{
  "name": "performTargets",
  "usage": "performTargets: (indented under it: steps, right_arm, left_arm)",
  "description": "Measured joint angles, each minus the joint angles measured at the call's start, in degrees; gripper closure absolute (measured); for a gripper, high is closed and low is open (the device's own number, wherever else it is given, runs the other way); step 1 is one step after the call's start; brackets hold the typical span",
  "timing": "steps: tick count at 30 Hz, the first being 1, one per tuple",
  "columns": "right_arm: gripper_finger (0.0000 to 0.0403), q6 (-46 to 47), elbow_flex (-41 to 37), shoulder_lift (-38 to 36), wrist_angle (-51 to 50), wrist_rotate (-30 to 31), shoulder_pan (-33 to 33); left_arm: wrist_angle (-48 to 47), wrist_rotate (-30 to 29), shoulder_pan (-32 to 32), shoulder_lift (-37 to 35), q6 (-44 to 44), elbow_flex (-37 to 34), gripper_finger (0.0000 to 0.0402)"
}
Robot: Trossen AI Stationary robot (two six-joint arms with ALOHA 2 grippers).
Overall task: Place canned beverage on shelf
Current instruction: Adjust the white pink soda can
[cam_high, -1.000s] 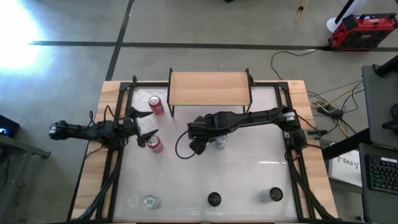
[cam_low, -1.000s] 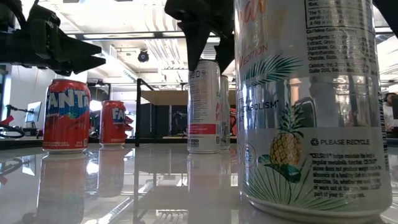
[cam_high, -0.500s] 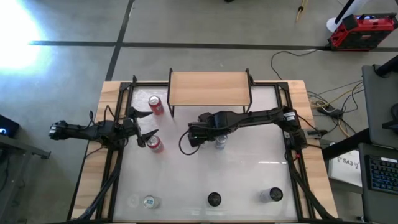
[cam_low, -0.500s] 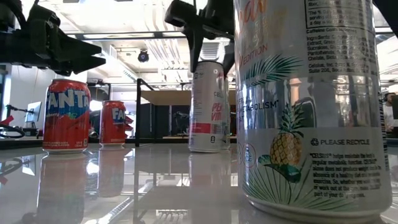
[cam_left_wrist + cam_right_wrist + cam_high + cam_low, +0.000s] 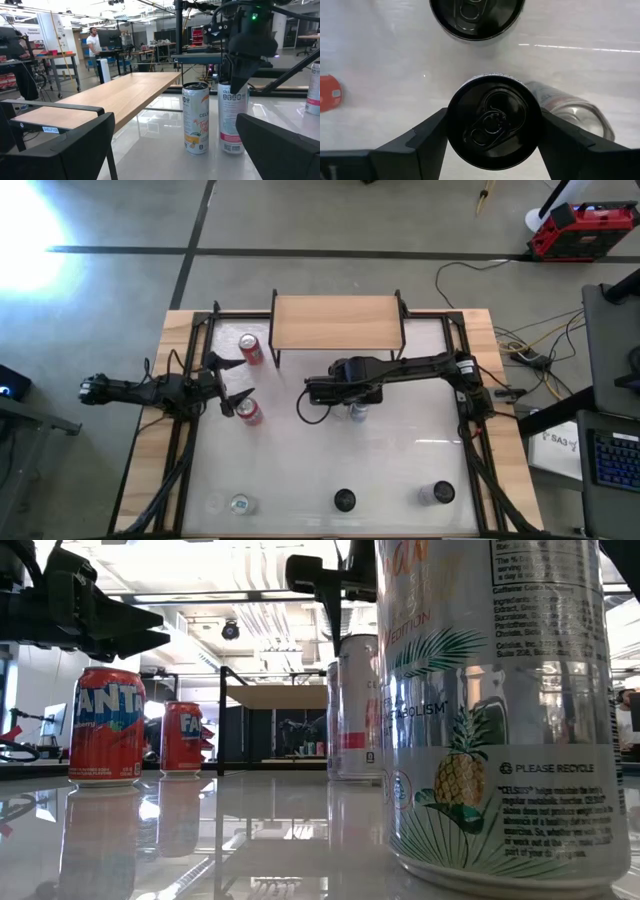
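From my right wrist camera, the right gripper (image 5: pixel 492 131) looks straight down on a tall can (image 5: pixel 493 127), black lid and pull tab facing the lens. Its two fingers (image 5: pixel 420 140) sit against the can's opposite sides, so it is closed around the can. A second can (image 5: pixel 476 17) stands just beyond it, and a silver can (image 5: pixel 568 108) stands upright nearby.

The low camera shows what the wrist cannot: the held can (image 5: pixel 358 705), white with a pink band, is upright under the right gripper, and I cannot tell whether its base touches the table (image 5: pixel 250 830). A pineapple can (image 5: pixel 500 710) fills the foreground; two Fanta cans (image 5: pixel 107 725) stand to one side.

My left wrist camera shows both tall cans side by side, the right gripper over the pink-banded one (image 5: pixel 233 117).

From above, the left gripper (image 5: pixel 228 384) waits with fingers spread near the red cans at the table's left. The shelf (image 5: pixel 337 322) stands at the far edge, top bare, well behind the held can.
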Motion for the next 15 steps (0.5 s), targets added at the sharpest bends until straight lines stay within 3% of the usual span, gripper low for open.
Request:
performTargets:
  steps: [9,15]
  right_arm:
    - [0.0154,8.9,-0.5,0.0,-1.0,-1.1,0.0]
    - [0.0153,8.9,-0.6,0.2,-0.3,-1.7,0.0]
  left_arm:
    - [0.0,0.0,0.0,0.0,0.0,0.0,0.0002]
    - [0.0,0.0,0.0,0.0,0.0,0.0,0.0002]
